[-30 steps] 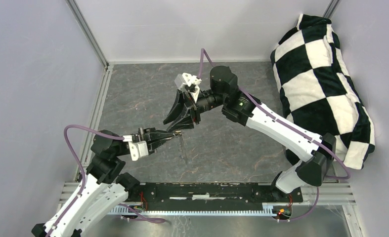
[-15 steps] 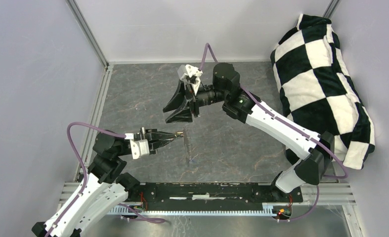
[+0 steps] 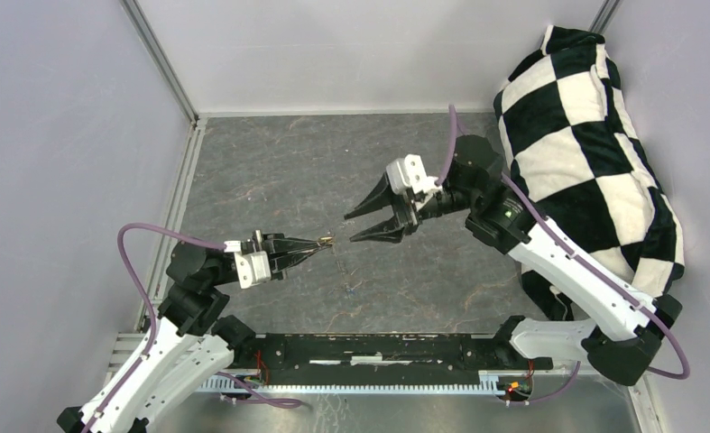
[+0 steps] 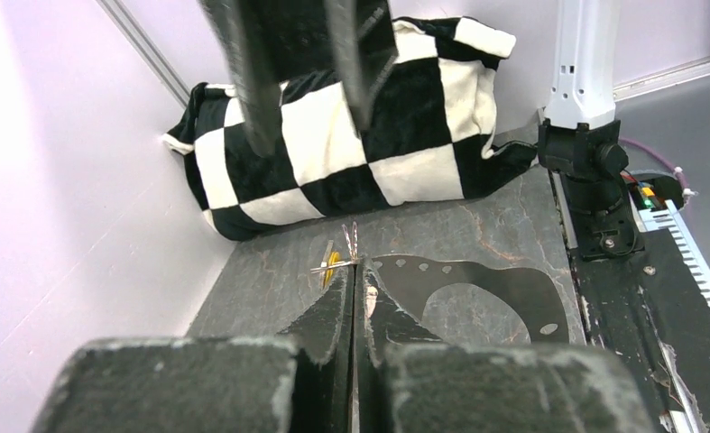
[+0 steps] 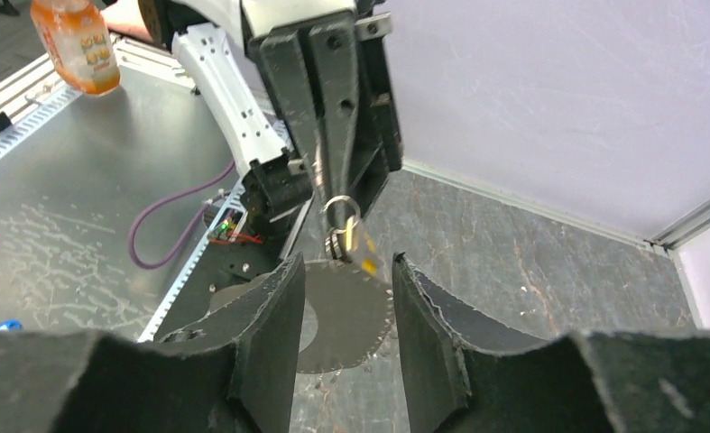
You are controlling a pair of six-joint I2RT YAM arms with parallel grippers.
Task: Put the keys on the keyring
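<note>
Backed off rightward with black right gripper (image 3: 348, 228) part-open, empty, leaving thin grey-silver wire keyring (image 5: 341, 200) pinched aloft in closed black left gripper (image 3: 318, 242) for threading.

no readable text, label on orange bottle (image 5: 71, 45) — blurred

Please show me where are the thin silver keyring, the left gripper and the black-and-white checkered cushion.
Thin silver keyring (image 5: 343, 199), right wrist view: top of its loop.
Left gripper (image 3: 319, 243), top external view: its closed fingertips.
Black-and-white checkered cushion (image 3: 554, 167), top external view: a white square.
</note>
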